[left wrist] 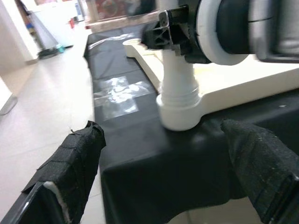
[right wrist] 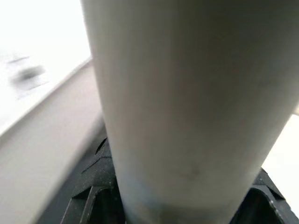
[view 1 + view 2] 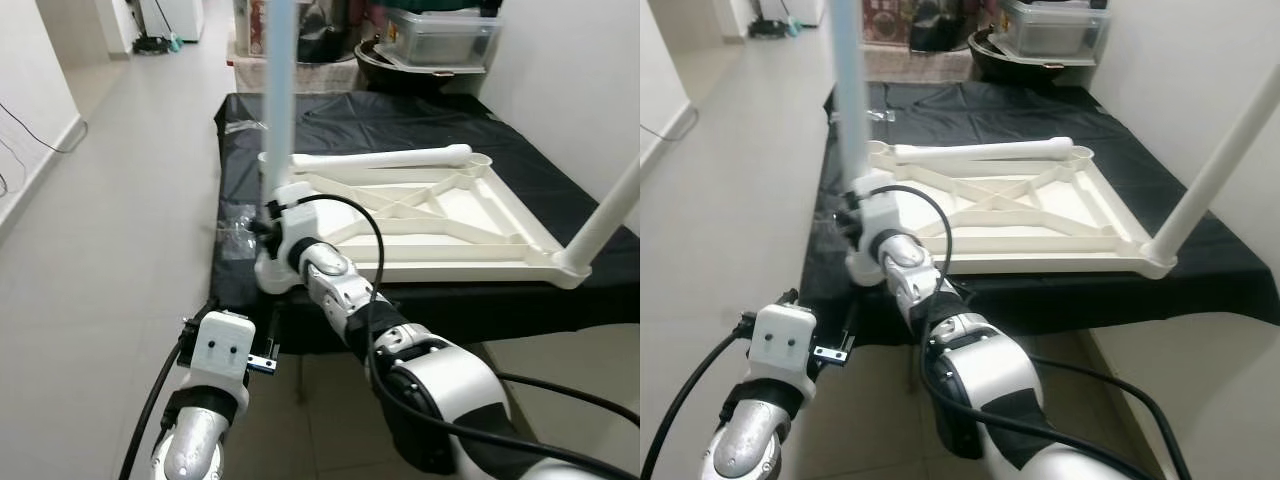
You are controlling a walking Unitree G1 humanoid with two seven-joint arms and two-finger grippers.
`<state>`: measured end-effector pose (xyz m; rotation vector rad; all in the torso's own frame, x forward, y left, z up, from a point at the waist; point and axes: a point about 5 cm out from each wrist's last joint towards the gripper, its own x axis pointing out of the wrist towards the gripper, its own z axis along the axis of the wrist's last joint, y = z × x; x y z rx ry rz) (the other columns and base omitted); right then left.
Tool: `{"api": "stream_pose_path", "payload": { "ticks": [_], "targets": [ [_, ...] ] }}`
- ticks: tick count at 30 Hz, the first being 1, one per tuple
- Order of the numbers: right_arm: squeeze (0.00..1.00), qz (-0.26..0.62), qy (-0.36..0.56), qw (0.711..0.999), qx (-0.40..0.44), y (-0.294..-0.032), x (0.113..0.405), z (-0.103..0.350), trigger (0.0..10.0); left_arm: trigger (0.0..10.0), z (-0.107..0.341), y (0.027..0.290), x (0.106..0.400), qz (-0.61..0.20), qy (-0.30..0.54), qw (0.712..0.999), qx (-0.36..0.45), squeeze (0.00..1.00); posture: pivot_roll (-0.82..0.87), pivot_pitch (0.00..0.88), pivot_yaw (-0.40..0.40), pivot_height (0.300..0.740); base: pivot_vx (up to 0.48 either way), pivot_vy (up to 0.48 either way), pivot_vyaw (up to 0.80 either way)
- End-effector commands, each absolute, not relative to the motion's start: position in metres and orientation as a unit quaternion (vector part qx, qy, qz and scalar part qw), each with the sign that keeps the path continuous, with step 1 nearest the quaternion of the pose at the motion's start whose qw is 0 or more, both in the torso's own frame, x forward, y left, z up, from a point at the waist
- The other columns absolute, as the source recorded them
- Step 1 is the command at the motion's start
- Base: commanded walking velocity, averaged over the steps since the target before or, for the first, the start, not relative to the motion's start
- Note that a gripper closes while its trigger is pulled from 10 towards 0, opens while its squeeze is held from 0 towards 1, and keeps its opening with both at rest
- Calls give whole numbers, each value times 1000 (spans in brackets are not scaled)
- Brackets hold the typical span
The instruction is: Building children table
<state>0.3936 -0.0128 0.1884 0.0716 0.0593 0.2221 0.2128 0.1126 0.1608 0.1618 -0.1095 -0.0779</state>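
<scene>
You have one upturned white table top (image 3: pixel 455 225) on one black-covered bench (image 3: pixel 520 140). Count three table legs: two standing upright in corner sockets (image 3: pixel 280 90) (image 3: pixel 610 215), one lying loose (image 3: pixel 385 157) across the far edge. Behind sits one clear lidded bin (image 3: pixel 440 35), possibly resting on a dark basin.

Upright table leg (image 3: pixel 283 90): top cut off by the upper edge. Corner leg (image 3: pixel 610 215): upper end cut off at the side edge. Right tool (image 3: pixel 272 222): fingertips hidden behind the leg. Right wrist background: blurred.
</scene>
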Motion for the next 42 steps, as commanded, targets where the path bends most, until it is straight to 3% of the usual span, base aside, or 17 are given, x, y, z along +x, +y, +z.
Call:
{"api": "stream_pose_path", "payload": {
  "ticks": [1, 8, 9, 10, 11, 13, 14, 15, 17, 18, 21, 23, 32, 33, 34, 36, 42],
  "targets": [
    [0, -11, 56, 994, 89, -35, 394, 176, 0, 10000, 160, 112, 212, -42, -55, 994, 82, 0, 79, 77, -96, 740, 0, 0, 0],
    [0, -34, 72, 990, 119, -16, 385, 171, 0, 10000, 161, 112, 213, -43, -57, 994, 83, 0, 86, 76, -93, 740, 0, 0, 0],
    [0, -12, 70, 991, 114, -7, 383, 172, 10000, 10000, 161, 112, 213, -42, -57, 994, 82, 0, 79, 75, -94, 740, 0, 0, 0],
    [0, 3, 67, 992, 107, -2, 381, 172, 10000, 10000, 161, 113, 213, -42, -57, 994, 82, 0, 79, 75, -94, 740, 0, 0, 0],
    [878, 40, 60, 991, 114, 4, 380, 173, 10000, 10000, 161, 113, 213, -42, -57, 994, 82, 0, 79, 75, -94, 740, 0, 0, 0],
    [878, 40, 60, 991, 114, 4, 380, 173, 10000, 10000, 161, 113, 213, -42, -57, 994, 82, 0, 79, 75, -94, 740, 0, 0, 0],
    [1000, 52, 47, 992, 107, 4, 380, 176, 10000, 10000, 161, 113, 213, -43, -58, 994, 82, 0, 78, 75, -93, 740, 0, 0, 0],
    [584, 84, 9, 992, 96, -3, 385, 183, 10000, 10000, 162, 113, 213, -42, -59, 994, 82, 0, 78, 75, -93, 740, 0, 0, 0],
    [584, 93, -1, 991, 94, -6, 386, 186, 10000, 10000, 162, 113, 213, -42, -59, 994, 82, 0, 78, 75, -93, 740, 0, 0, 0],
    [0, 124, -16, 987, 97, -7, 388, 190, 10000, 10000, 162, 113, 213, -42, -60, 994, 82, 0, 78, 75, -93, 740, 0, 0, 0],
    [0, 181, -41, 980, 66, -9, 389, 197, 10000, 10000, 163, 113, 213, -42, -62, 994, 81, 0, 72, 72, -94, 740, 0, 0, 0],
    [0, 299, -32, 954, -2, -14, 389, 194, 10000, 10000, 167, 112, 214, -42, -70, 994, 77, 0, 66, 72, -93, 740, 0, 0, 0],
    [0, 462, 31, 886, -18, -20, 383, 185, 10000, 10000, 167, 111, 215, -44, -71, 993, 80, 0, 67, 72, -97, 740, 0, 0, 0],
    [0, 554, 56, 830, -29, -10, 373, 183, 10000, 10000, 167, 111, 215, -42, -71, 993, 82, 0, 67, 72, -97, 740, 0, 0, 0],
    [0, 554, 56, 830, -29, -10, 373, 183, 10000, 10000, 167, 111, 215, -42, -71, 993, 82, 0, 67, 72, -97, 740, 0, 0, 0],
    [0, 623, 66, 779, -17, -1, 364, 185, 10000, 10000, 167, 112, 215, -41, -71, 993, 82, 0, 88, 73, -110, 740, 0, 0, 0],
    [0, 651, 67, 753, -64, 15, 357, 184, 10000, 10000, 165, 113, 213, -39, -65, 993, 85, 0, 101, 76, -114, 740, 0, 0, 0]
  ]
}}
